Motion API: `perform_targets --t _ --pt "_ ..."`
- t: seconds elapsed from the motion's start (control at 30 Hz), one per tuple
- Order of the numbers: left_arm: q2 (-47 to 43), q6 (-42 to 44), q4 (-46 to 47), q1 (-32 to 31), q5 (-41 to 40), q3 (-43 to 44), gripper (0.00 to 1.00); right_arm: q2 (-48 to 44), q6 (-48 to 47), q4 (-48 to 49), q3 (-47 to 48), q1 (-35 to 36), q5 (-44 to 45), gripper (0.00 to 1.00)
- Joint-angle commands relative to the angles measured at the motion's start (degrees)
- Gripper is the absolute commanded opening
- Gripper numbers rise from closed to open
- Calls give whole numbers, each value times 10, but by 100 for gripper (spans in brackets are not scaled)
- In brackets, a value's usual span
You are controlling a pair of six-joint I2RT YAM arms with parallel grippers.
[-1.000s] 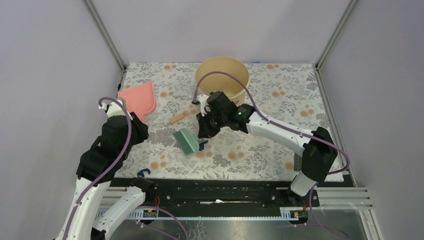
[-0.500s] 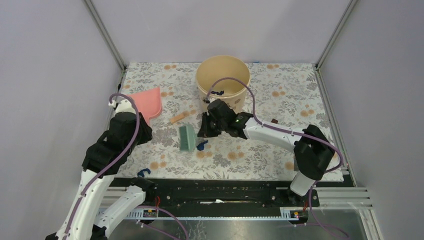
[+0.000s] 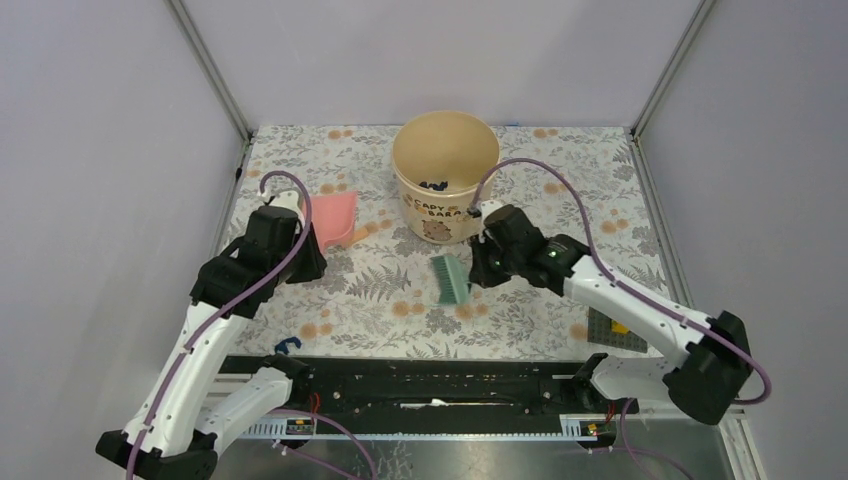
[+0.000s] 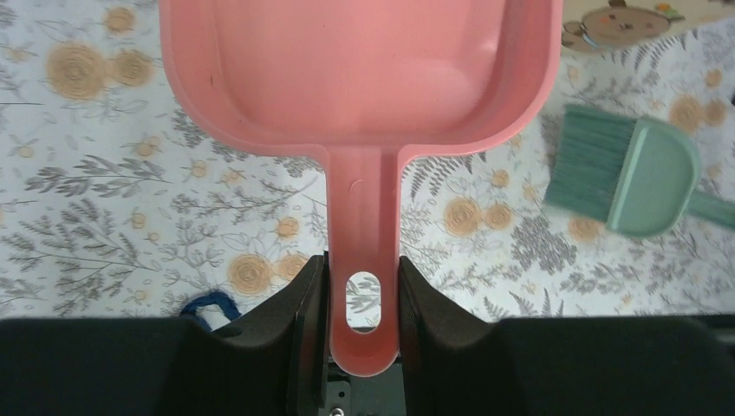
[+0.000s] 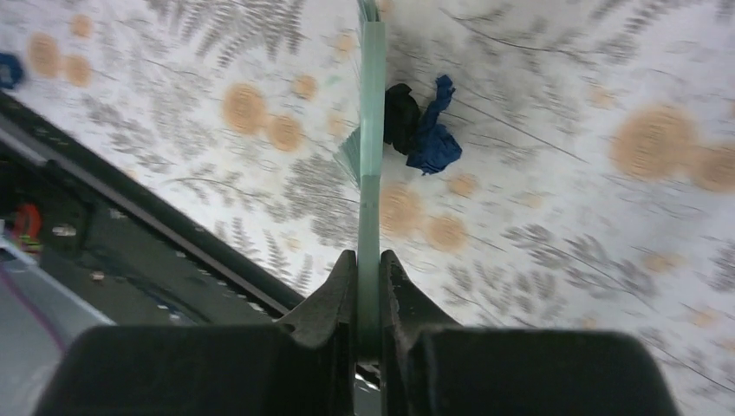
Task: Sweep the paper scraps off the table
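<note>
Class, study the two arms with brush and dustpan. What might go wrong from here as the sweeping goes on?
1. The scraps lie beside the brush, while the dustpan sits well apart; a stroke may scatter them across the table.
2. A blue bit lies at the table's near edge and may be missed or pushed off.
3. The right gripper pinches only the brush's thin handle, which might twist.

Beige bucket with a bear print, far centre; dark grey studded baseplate bearing a yellow brick, near right.
</note>
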Motion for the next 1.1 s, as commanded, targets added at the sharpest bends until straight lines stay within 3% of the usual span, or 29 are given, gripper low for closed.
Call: perform_targets --t 0.0,0.07,0.17,0.3,0.4,0.5,0.67,0.9,1.07 --pt "5 23 16 -1 107 -15 0 -57 -123 -81 -19 -31 68 0" --pt "14 26 13 -3 154 -24 0 -90 -164 -94 -20 -36 67 0" --pt "24 26 13 -20 203 -35 0 -164 -199 -97 -23 -51 -4 0" --pt "26 35 12 -52 208 -39 0 -195 -245 -157 24 -77 -95 0" --pt "34 46 9 -77 222 -47 0 -203 -286 -203 63 -87 -102 0" --pt "53 52 10 -123 227 -61 0 -208 -331 -232 93 -90 -56 0" --pt "102 37 11 -254 166 -54 0 -217 -438 -235 96 -92 72 0" --pt "195 22 44 -364 99 -59 0 -209 -549 -192 36 -92 190 0" --pt "253 14 52 -402 42 -44 0 -157 -582 -151 22 -92 205 0"
